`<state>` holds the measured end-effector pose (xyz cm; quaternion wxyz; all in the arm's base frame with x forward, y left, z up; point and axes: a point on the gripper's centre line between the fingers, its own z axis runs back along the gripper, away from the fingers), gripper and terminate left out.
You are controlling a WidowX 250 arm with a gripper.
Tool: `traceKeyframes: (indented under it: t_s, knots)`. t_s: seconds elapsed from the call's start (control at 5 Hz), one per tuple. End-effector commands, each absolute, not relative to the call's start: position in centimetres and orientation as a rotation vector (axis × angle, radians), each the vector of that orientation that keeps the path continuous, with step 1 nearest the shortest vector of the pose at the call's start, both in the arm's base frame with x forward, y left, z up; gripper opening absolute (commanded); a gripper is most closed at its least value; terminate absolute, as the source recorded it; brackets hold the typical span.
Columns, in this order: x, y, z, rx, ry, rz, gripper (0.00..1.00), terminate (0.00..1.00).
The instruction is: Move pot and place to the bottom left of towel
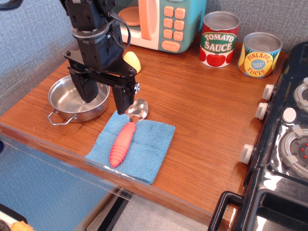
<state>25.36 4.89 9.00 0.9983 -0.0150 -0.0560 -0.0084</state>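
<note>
Observation.image is showing the pot sitting on the counter, just left of the towel's upper corner. The tool is standing upright over the pot's right rim, fingers apart: one is above the pot, the other is hanging outside near the spoon lying on the towel.

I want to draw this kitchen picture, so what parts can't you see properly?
- Small shiny round steel pot: its far rim is hidden behind the black robot pincer.
- Yellow thing: its left edge is hidden behind the arm.
- Toy microwave: its top is cut off by the picture's upper edge.
- Black stove: cut off at the right edge.
</note>
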Motion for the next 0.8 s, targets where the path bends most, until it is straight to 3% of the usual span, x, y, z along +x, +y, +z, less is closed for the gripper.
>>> traceKeyframes:
  t_s: [0.0,0.6]
  knots:
    - [25.4,4.9,9.0,-0.030,-0.112,-0.017,1.00,0.00]
    - [28.2,10.2,5.6,0.058,-0.069,0.106,1.00,0.00]
